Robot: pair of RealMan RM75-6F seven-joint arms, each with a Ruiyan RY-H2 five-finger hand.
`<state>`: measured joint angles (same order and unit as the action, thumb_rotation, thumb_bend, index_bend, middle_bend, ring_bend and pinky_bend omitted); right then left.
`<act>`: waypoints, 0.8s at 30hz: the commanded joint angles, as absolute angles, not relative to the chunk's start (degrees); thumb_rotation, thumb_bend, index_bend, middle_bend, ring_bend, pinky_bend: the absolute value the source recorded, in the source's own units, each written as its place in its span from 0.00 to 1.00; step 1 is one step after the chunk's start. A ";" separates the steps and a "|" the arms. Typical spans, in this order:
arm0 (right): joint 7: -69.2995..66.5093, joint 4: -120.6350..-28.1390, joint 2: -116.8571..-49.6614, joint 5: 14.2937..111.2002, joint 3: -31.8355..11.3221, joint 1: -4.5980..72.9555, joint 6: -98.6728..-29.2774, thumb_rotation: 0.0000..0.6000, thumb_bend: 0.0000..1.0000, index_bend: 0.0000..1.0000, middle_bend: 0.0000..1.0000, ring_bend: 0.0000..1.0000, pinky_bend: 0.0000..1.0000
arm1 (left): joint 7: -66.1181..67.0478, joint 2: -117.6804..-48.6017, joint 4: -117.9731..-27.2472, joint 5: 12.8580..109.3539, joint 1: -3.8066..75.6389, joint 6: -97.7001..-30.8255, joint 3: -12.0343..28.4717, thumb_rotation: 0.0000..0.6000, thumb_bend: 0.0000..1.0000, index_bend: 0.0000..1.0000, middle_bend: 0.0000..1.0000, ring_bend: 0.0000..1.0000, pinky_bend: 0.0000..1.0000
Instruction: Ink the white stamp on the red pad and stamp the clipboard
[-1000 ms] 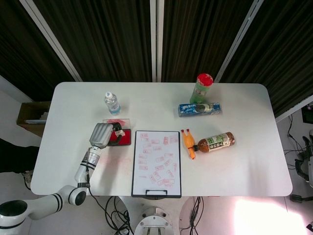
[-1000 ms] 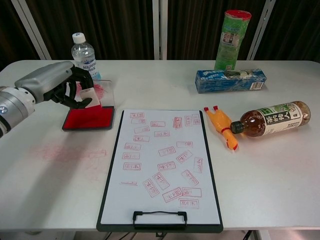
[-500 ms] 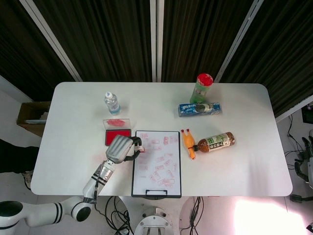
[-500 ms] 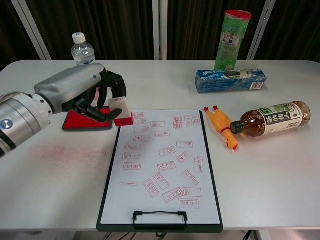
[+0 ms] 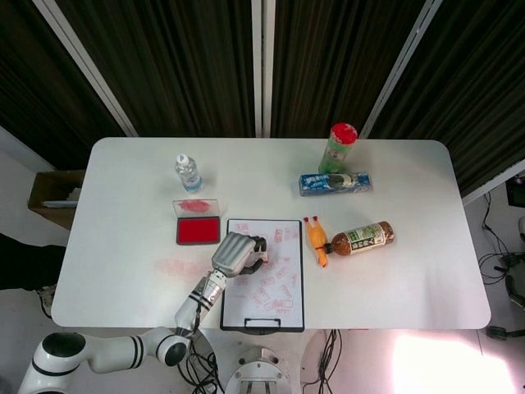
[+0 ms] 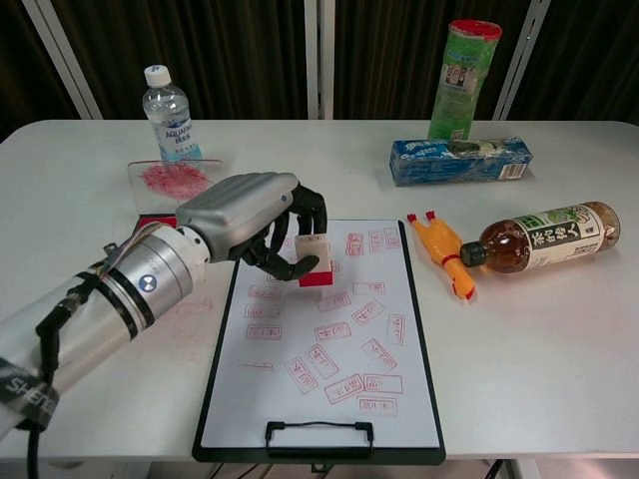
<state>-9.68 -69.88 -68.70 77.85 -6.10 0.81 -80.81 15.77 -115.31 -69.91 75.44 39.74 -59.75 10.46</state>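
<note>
My left hand [image 6: 255,218] [image 5: 237,253] hovers over the upper left part of the clipboard [image 6: 329,399] [image 5: 267,308]. Its fingers pinch the white stamp [image 6: 313,258], whose red inked face points down just above the paper. The clipboard's white sheet carries several red stamp marks. The red ink pad [image 5: 197,230] lies to the left of the clipboard; in the chest view my forearm hides most of it, and only its open lid [image 6: 165,182] shows. My right hand is not visible in either view.
A water bottle [image 6: 167,112] stands behind the pad. At the back right are a green can [image 6: 462,78] and a blue packet [image 6: 459,160]. A rubber chicken [image 6: 442,252] and a lying tea bottle [image 6: 544,238] sit right of the clipboard. Red smudges [image 5: 176,266] mark the table.
My left hand lifted the stamp off the red pad and carried it right and toward me, from the pad to above the clipboard's paper.
</note>
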 commanded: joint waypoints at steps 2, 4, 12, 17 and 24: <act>-9.90 -69.61 -68.64 77.71 -6.22 0.88 -80.54 1.00 0.35 0.00 0.00 0.00 0.00 | 15.40 -117.01 -68.32 74.15 40.55 -59.23 11.85 1.00 0.48 0.61 0.63 0.63 0.73; -9.90 -69.38 -68.58 77.69 -6.21 1.00 -80.21 1.00 0.35 0.00 0.00 0.00 0.00 | 15.73 -117.46 -67.34 73.71 40.91 -58.97 12.28 1.00 0.49 0.61 0.63 0.63 0.73; -10.23 -69.24 -68.43 77.40 -6.49 1.18 -79.72 1.00 0.35 0.00 0.00 0.00 0.00 | 15.43 -118.38 -65.05 72.73 41.27 -57.95 12.22 1.00 0.49 0.61 0.63 0.63 0.73; -10.96 -69.28 -68.28 77.19 -6.49 1.29 -78.98 1.00 0.35 0.00 0.00 0.00 0.00 | 15.38 -119.45 -63.25 73.52 41.34 -58.46 11.41 1.00 0.50 0.62 0.63 0.63 0.73; -10.87 -69.32 -68.21 77.11 -6.51 1.15 -79.07 1.00 0.35 0.00 0.00 0.00 0.00 | 15.42 -120.02 -61.55 74.52 41.01 -59.09 10.26 1.00 0.50 0.62 0.63 0.63 0.73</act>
